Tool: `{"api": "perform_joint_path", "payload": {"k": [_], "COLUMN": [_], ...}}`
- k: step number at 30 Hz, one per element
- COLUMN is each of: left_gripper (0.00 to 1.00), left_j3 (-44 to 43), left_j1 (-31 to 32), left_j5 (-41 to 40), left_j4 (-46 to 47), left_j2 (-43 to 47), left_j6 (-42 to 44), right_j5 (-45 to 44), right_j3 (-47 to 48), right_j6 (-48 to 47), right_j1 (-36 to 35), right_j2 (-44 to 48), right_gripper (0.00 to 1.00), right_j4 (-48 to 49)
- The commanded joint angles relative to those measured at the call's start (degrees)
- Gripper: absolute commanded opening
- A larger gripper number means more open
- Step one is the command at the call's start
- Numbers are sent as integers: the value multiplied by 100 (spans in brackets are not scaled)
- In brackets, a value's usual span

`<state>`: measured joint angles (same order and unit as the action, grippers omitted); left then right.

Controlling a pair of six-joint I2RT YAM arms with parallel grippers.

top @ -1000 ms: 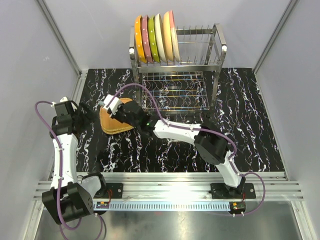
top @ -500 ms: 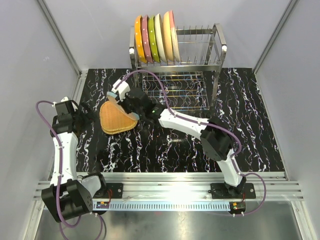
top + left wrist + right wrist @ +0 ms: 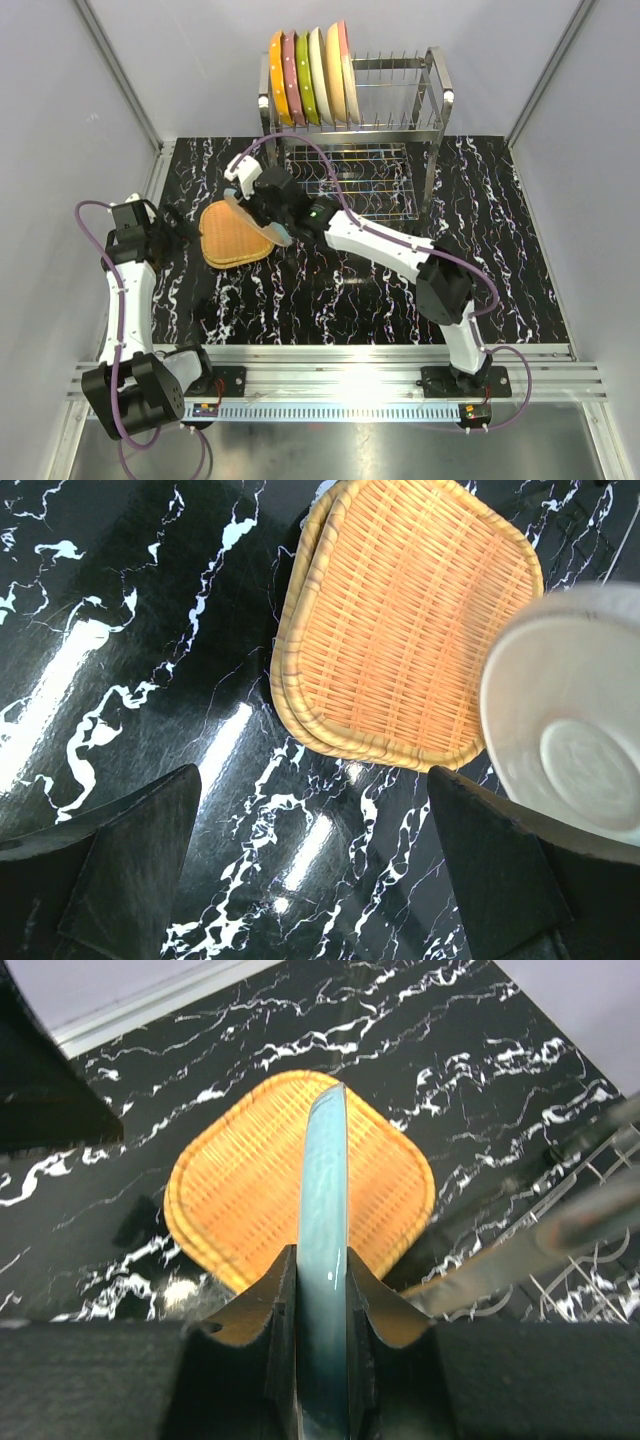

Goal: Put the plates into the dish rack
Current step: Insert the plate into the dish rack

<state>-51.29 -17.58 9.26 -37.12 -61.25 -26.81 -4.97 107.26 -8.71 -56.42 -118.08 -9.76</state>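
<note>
Right gripper (image 3: 322, 1305) lifted the blue plate (image 3: 322, 1180) off the woven tray (image 3: 225, 245) and turned it on edge; left gripper (image 3: 315, 855) opened wider.

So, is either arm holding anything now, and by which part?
The right gripper holds the light blue plate by its rim, pinched between the jaws; the left gripper is open and empty.

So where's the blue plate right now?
In the top view, the blue plate is clamped on edge in the right gripper, over the woven tray left of the table's middle, in front of the dish rack.
</note>
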Motion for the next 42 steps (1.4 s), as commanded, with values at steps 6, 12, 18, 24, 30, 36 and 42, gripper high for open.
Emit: {"api": "perform_joint_path", "payload": {"k": [6, 12, 18, 24, 30, 36, 42], "left_gripper": [99, 99, 99, 99, 99, 99, 99], "left_j3": [-92, -83, -48, -22, -31, -13, -4], "left_j1": [-26, -26, -17, -17, -8, -17, 1], "left_j5": [269, 322, 472, 542, 612, 691, 753], "left_j4": [267, 285, 346, 373, 381, 417, 434], "left_j2": [-36, -36, -53, -53, -62, -97, -132], "left_j6": [88, 97, 97, 123, 114, 123, 132], "right_j5": [-232, -750, -1207, -550, -687, -549, 312], "right_j3": [-688, -1058, -1971, -2745, -3132, -3625, -3002], "right_j6": [325, 1274, 2126, 3585, 4403, 5036, 5432], "right_j1": [26, 44, 272, 1457, 2310, 2970, 3524], "right_j2": [1568, 2166, 3062, 4538, 5479, 6016, 6052], "right_gripper": [0, 0, 0, 0, 0, 0, 0], "right_j4": [519, 10, -228, -852, -1651, -1714, -1564]}}
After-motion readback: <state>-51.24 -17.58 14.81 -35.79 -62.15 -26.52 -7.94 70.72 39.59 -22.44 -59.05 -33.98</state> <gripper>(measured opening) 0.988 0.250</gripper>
